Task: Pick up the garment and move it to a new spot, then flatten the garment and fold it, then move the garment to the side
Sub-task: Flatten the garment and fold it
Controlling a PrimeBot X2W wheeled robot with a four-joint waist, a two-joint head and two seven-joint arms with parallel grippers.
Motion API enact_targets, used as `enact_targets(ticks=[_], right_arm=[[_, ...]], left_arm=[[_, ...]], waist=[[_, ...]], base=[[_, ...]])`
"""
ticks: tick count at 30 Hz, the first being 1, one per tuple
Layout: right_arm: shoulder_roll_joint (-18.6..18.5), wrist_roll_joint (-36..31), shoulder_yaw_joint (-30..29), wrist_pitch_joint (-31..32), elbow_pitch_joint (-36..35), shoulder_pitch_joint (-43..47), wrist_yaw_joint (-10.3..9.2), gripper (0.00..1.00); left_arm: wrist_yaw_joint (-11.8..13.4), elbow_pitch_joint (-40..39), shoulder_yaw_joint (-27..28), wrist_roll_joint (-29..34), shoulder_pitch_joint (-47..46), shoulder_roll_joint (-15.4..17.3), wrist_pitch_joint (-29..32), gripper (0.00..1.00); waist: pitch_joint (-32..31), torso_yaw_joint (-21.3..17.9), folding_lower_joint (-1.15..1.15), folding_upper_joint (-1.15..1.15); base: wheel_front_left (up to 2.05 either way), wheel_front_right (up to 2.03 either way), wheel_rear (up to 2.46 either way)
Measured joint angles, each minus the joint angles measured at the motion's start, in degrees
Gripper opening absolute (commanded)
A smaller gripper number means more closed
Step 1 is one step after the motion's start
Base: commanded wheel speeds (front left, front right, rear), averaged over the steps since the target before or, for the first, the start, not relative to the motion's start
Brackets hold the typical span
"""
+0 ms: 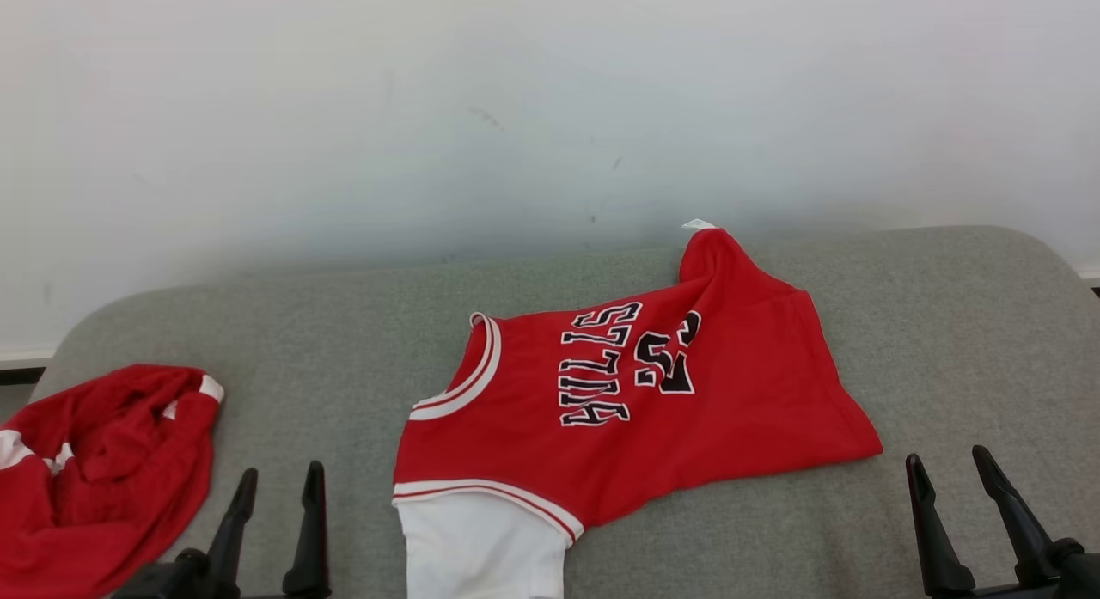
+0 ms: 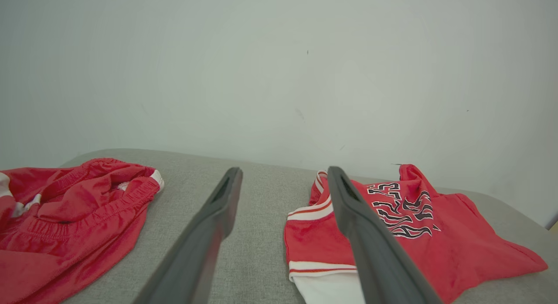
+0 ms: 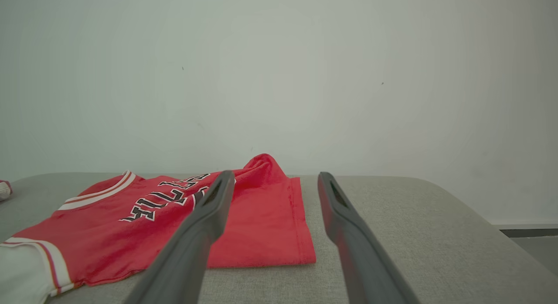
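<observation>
A red basketball jersey, the garment [image 1: 636,410] [image 2: 436,238] [image 3: 183,225], lies on the grey padded table with black lettering facing up, white trim at neck and armhole, and a white part at its near edge. One corner is bunched up near the wall. My left gripper [image 1: 279,479] [image 2: 283,173] stands open at the near left, left of the jersey, holding nothing. At the near right my right gripper [image 1: 945,457] [image 3: 274,177] is open as well, beyond the jersey's right hem, touching nothing.
A second crumpled red garment with white trim [image 1: 94,470] [image 2: 74,216] lies at the table's [image 1: 945,324] left edge. A pale wall [image 1: 516,109] rises right behind the table. Bare grey surface lies to the jersey's right and between the two garments.
</observation>
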Motion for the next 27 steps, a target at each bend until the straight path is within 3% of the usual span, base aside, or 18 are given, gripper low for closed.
enact_targets(ticks=[16, 24, 27], right_arm=[[0.8, -1.0, -0.6, 0.0, 1.2, -0.5, 0.0, 1.0], [-3.6, 0.2, 1.8, 3.8, 8.3, -5.6, 0.0, 1.0], [-5.2, 1.8, 2.7, 5.7, 11.3, -7.8, 0.0, 1.0]], left_arm=[[-1.9, 1.0, -0.3, 1.9, -1.4, -1.4, 0.0, 1.0], [-2.2, 2.9, -2.8, 1.1, -1.9, -1.3, 0.2, 1.0], [-2.2, 4.2, -4.5, -0.6, -2.4, -0.9, 3.0, 1.0]], waist=[[2.0, 1.3, 0.0, 0.0], [2.9, 1.7, 0.01, 0.0], [3.7, 2.2, 0.01, 0.0]], base=[[0.0, 0.0, 0.0], [0.0, 0.0, 0.0], [0.0, 0.0, 0.0]])
